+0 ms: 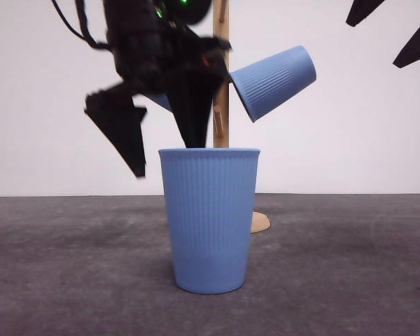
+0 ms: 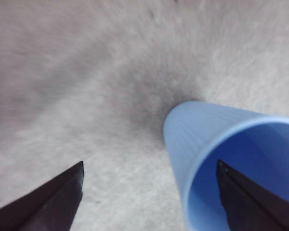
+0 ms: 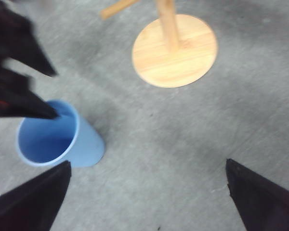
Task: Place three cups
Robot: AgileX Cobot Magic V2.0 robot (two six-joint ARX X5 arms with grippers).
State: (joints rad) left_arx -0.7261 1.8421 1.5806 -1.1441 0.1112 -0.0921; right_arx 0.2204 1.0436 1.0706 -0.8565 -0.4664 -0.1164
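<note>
Front view: one blue cup (image 1: 269,80) is seen hung tilted on a peg of the wooden rack (image 1: 221,105), just beside the left gripper (image 1: 164,140), so one placement is judged done. A second cup (image 1: 209,218) stands upright on the grey table (image 1: 350,266), directly under that gripper, whose fingers are spread wide: one dark finger (image 1: 194,115) is dipped at the cup's open mouth, the other is held outside the rim. In the left wrist view the same straddle is shown, with one finger (image 2: 253,202) inside the cup (image 2: 216,149) and the other out over the table. No squeeze on the wall is seen yet, so this cup is judged about to be gripped and is left to be hung. A sliver of blue behind the gripper may be a third cup, but this cannot be told. The right gripper (image 3: 147,197) is held spread and empty, well apart from the cup.
</note>
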